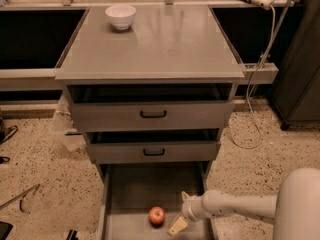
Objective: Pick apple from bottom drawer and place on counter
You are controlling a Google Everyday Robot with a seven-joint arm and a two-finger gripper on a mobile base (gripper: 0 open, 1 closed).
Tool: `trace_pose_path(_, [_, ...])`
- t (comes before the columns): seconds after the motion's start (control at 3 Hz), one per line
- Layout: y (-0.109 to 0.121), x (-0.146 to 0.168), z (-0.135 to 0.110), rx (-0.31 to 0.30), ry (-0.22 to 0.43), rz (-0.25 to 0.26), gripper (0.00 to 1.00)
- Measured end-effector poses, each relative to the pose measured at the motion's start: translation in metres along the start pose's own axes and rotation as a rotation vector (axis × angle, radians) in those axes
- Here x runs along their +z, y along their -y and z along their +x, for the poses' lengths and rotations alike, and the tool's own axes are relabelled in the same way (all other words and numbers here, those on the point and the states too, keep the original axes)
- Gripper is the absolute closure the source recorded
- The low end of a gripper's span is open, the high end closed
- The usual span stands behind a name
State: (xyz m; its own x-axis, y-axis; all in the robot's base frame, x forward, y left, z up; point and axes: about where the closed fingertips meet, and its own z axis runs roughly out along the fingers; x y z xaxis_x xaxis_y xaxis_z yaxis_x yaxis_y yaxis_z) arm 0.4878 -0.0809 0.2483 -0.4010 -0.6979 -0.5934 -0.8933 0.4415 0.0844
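**Inspector A:** We record the bottom drawer standing open, its grey floor exposed. The apple lies on that floor, near the front and about midway between the side walls.

**Inspector B:** We agree. The gripper is down inside the same drawer, just to the right of the apple. We see no contact between them. The white arm enters from the lower right.

**Inspector A:** And the jaws?

**Inspector B:** They are spread apart. One yellowish finger points down and towards the front, and the other tip shows further back. Nothing sits between them.

**Inspector A:** For the counter, we note a white bowl at its far left corner. The apple is well below it. The top drawer and middle drawer each stand slightly open.
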Motion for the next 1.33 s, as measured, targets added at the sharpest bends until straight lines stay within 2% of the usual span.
trace_pose_path(0.33, [0.000, 0.000, 0.000, 0.000, 0.000, 0.000, 0.00])
trace_pose_path(1.33, [-0.006, 0.088, -0.023, -0.024, 0.034, -0.098, 0.00])
